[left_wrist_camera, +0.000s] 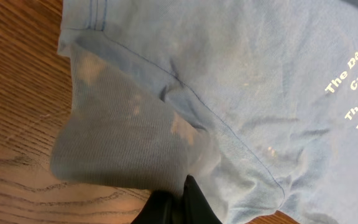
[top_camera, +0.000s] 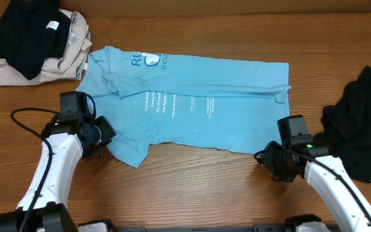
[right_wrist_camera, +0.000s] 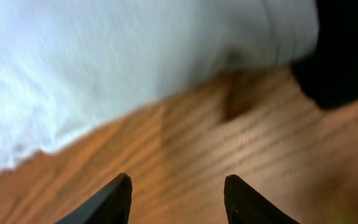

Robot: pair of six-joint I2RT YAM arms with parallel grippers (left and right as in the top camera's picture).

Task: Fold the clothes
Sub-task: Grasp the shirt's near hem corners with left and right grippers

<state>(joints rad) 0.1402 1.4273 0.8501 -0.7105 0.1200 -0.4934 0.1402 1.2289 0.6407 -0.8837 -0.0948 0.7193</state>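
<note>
The light blue T-shirt [top_camera: 198, 103] lies spread mid-tabletop [top_camera: 192, 187]. The left gripper [top_camera: 103, 133] is clenched on its near-left sleeve. The right gripper [top_camera: 272, 161], released over bare wood, should pinch the near-right hem squarely before lifting.

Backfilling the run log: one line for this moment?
shirt: spread on table, far side folded over | left tool: shut on shirt sleeve | right tool: open, empty, over table by shirt edge
</note>
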